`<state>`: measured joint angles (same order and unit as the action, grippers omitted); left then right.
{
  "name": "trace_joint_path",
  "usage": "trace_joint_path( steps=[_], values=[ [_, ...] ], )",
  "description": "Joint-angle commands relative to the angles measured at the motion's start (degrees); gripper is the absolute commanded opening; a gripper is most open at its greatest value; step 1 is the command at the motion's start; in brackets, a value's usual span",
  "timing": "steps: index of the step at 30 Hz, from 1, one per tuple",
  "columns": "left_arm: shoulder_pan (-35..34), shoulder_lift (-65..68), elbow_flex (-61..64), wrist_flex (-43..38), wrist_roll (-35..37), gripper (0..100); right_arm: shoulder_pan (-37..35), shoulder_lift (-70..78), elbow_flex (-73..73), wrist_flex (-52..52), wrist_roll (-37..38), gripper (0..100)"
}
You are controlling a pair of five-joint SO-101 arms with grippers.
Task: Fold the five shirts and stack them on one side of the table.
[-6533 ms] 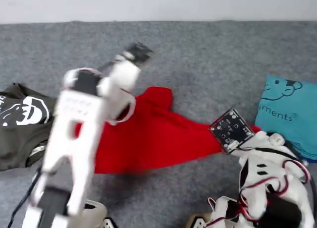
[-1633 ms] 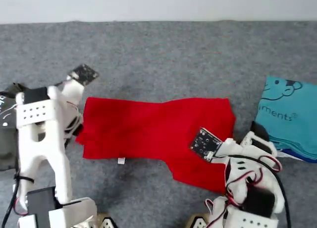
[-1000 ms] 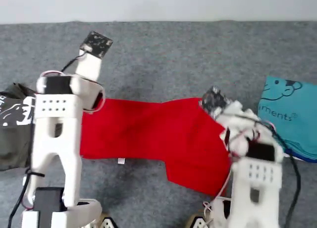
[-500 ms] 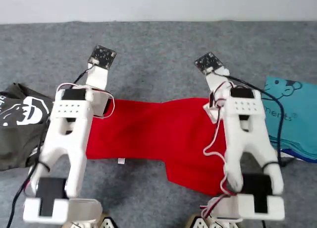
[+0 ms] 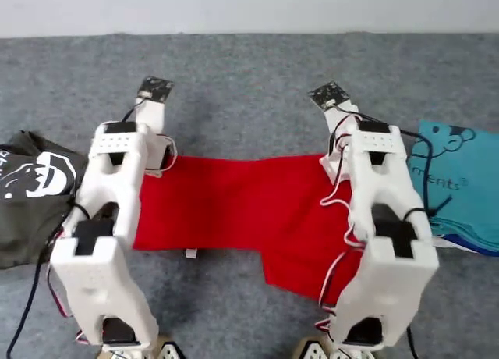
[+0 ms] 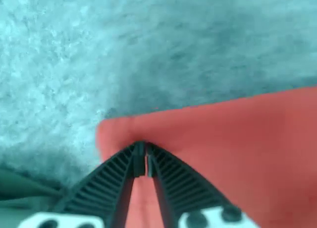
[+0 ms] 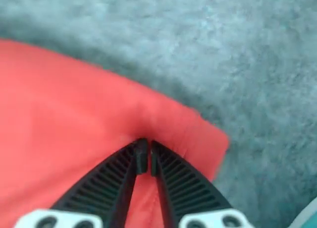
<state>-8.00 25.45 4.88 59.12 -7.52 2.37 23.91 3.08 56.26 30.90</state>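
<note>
My left tool and right tool each pinch a corner of the red shirt, spread flat beside the folded teal shirt; light and limp, it likely sags unless held by both corners.

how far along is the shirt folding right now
Done: a teal shirt lies folded at the right edge of the table, with a blue layer showing under it. In hand: the red shirt is spread out mid-table, not yet folded, with the left gripper and right gripper each shut on a far corner. Left: folding the red one, plus the dark shirt crumpled at the left edge.
</note>
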Motion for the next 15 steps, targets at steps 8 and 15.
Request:
trace_joint_path(
  steps=[8, 15],
  values=[
    [-5.54, -0.62, -6.90, 9.76, 0.00, 1, 1.36, 3.21, -17.49, 13.32, -0.35, 2.0],
    [-3.78, -11.96, -6.90, 11.16, 0.26, 1, -2.86, -0.92, -19.60, 18.07, -0.18, 2.0]
  ],
)
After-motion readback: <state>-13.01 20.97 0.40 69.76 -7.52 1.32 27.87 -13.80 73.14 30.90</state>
